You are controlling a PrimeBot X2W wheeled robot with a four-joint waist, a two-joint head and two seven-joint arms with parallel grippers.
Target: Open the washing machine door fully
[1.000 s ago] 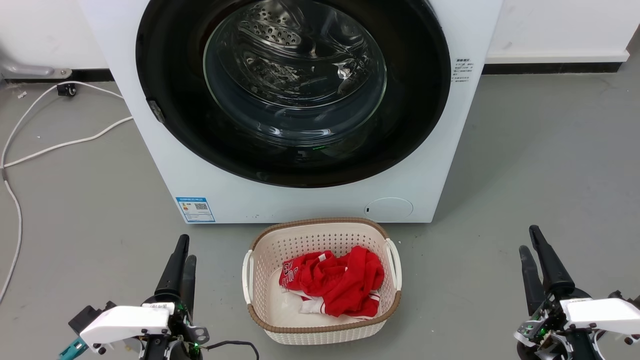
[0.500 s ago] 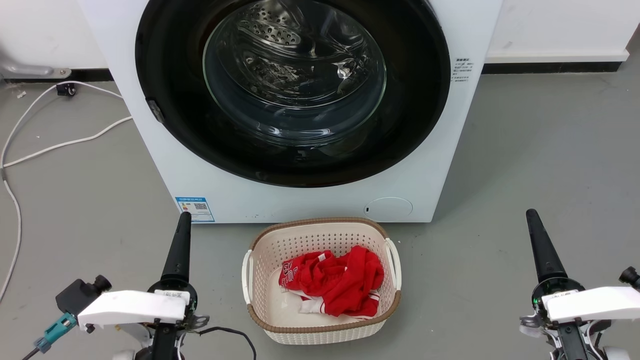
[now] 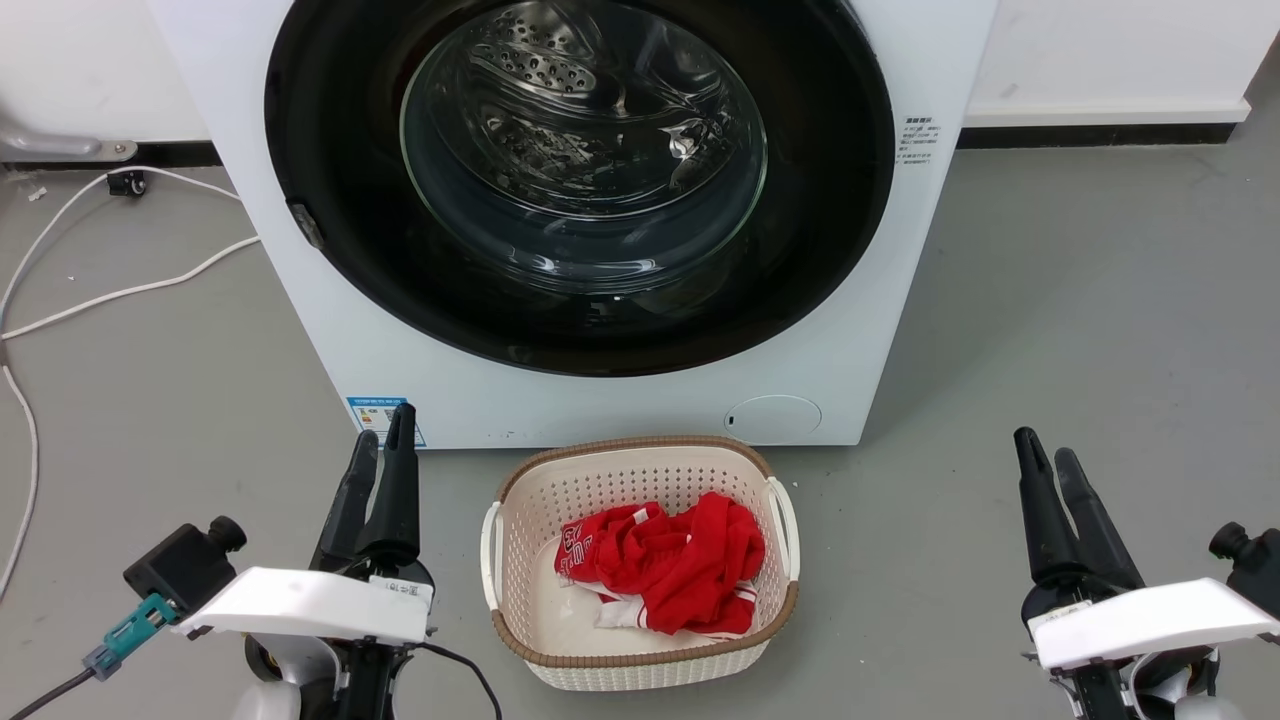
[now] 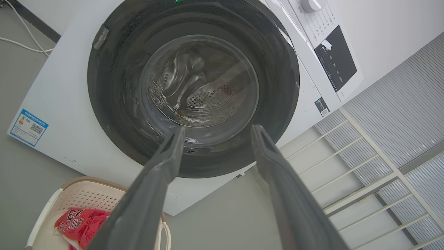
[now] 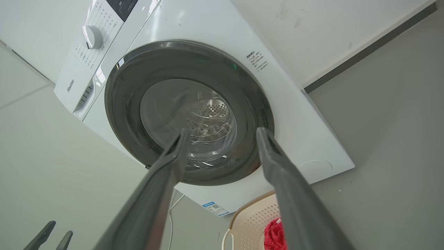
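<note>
Against half a second ago, both wrists have turned: each pincer then showed us one thin edge, and now both dark fingers of each are seen. The left pincer [image 3: 385, 428] has also come a little nearer to the washing machine [image 3: 600, 400], its tips now before the blue label [image 3: 368, 410]. The right pincer [image 3: 1042, 447] is low at the other side, well apart from the machine. Both are open and hold nothing (the wrist views show a clear gap between the fingers). The washing machine door [image 3: 580, 180] has not moved: it lies shut, flat on the white front, the steel drum visible through its glass. So we judge that the task is only at its approach, with no contact made. A small grey piece [image 3: 305, 225] sits on the left rim of the door; it may be the place to pull, but we cannot tell. Around us, a basket [image 3: 640, 448] with a red garment [image 3: 670, 565] stands on the floor [image 3: 1050, 300] just before the machine, between the two pincers, and white cables [image 3: 120, 290] lie at the left. The basket may hinder a straight advance, and perhaps the low edge of the swinging door.
</note>
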